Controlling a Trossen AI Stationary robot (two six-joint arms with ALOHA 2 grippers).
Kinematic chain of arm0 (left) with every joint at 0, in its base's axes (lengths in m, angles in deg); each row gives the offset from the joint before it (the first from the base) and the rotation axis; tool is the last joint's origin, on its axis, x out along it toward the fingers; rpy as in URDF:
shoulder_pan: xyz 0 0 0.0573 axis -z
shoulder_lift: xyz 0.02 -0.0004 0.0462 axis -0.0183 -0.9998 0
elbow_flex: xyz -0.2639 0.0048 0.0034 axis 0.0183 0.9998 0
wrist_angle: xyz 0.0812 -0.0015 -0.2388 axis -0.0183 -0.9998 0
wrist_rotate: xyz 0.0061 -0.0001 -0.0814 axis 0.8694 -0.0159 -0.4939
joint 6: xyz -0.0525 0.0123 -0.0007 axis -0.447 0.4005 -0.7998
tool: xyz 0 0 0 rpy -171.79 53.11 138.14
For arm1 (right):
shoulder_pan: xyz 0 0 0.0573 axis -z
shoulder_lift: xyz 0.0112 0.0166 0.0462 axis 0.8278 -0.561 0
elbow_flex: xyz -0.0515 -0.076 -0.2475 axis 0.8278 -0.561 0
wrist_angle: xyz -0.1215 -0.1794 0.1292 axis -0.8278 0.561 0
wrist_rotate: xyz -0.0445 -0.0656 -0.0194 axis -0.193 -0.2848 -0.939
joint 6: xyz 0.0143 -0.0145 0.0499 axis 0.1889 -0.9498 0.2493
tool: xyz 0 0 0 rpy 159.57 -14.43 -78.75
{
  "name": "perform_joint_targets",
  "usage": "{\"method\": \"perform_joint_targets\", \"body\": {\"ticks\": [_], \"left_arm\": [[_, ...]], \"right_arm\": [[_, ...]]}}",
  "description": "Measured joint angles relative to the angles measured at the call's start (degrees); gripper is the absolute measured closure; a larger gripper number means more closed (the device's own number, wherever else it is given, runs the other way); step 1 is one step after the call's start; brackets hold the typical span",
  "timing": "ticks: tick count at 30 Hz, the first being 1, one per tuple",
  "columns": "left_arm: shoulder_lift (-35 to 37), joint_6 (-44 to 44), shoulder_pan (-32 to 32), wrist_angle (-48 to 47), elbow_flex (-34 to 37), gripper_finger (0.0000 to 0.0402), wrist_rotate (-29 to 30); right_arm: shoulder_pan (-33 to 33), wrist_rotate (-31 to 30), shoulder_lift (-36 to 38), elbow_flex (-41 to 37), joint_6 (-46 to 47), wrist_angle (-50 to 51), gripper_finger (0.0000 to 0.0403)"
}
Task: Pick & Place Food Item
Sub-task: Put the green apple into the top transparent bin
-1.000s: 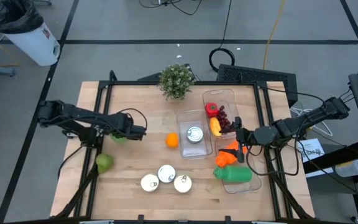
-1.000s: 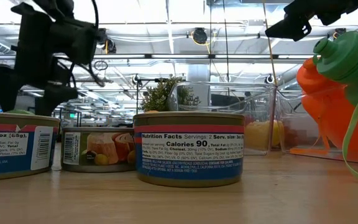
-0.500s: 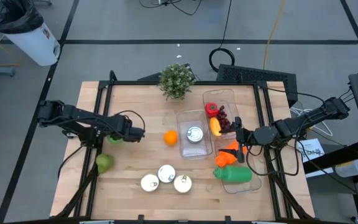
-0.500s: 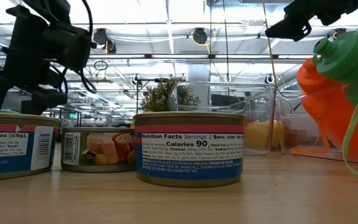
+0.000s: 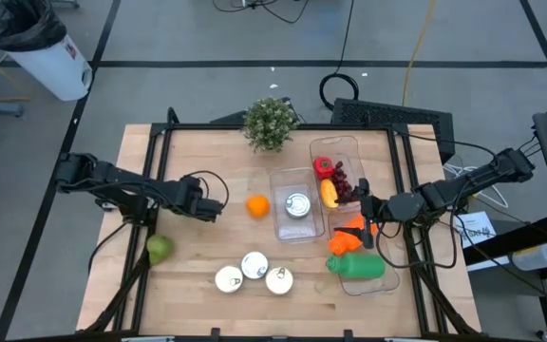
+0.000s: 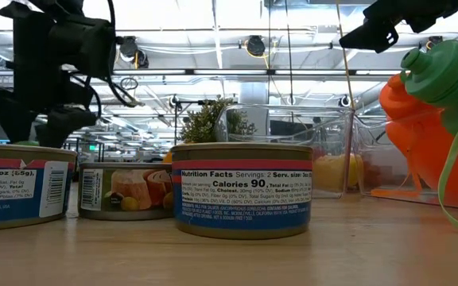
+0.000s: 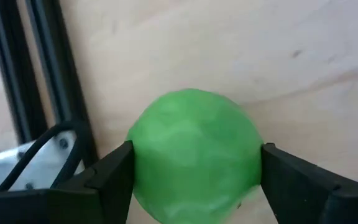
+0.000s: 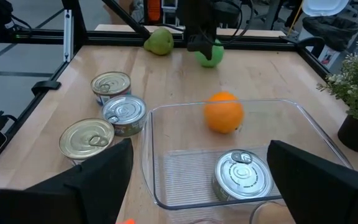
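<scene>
A green ball (image 7: 194, 155) sits between the fingers of my left gripper (image 5: 207, 208), left of the table's middle. The right wrist view shows the ball (image 8: 211, 55) below that gripper (image 8: 202, 42); in the high view the gripper covers it. An orange (image 5: 257, 205) rests on the wood just to the right of the left gripper, beside the clear bin (image 5: 283, 180) that holds a can (image 5: 296, 204). My right gripper (image 8: 201, 186) hangs open above the bins at the table's right side (image 5: 364, 211) and holds nothing. My left gripper pinches the green ball at its widest part, one finger (image 7: 107, 177) on each of two opposite sides (image 7: 143, 163). The fingers come from above, slanting down from the table's left. Whether the ball rests on the wood or is just clear of it, I cannot tell.
A pear (image 5: 160, 249) lies near the left edge. Three cans (image 5: 254, 265) stand near the front. A potted plant (image 5: 271, 123) stands at the far edge. A far-right bin (image 5: 335, 176) holds red and yellow food; a near-right bin holds orange and green bottles (image 5: 357, 264).
The left gripper has shifted a little toward the table's near edge and turned, and now covers the green ball that showed behind it in the high view before. The orange has rolled slightly toward the table's far-left.
</scene>
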Motion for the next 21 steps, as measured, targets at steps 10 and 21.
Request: {"method": "perform_joint_targets", "body": {"ticks": [10, 21], "left_arm": [[-0.09, 4.19, -0.15, 8.49, -1.04, 0.011, 8.18], [-0.07, 19.91, 0.85, 19.04, -9.92, 0.0113, 12.1]], "right_arm": [[-0.01, 0.0, -0.02, -0.01, 0.35, -0.1, 0.0053], [-0.02, 0.0, -0.02, -0.02, 0.39, -0.15, 0.0053]]}}
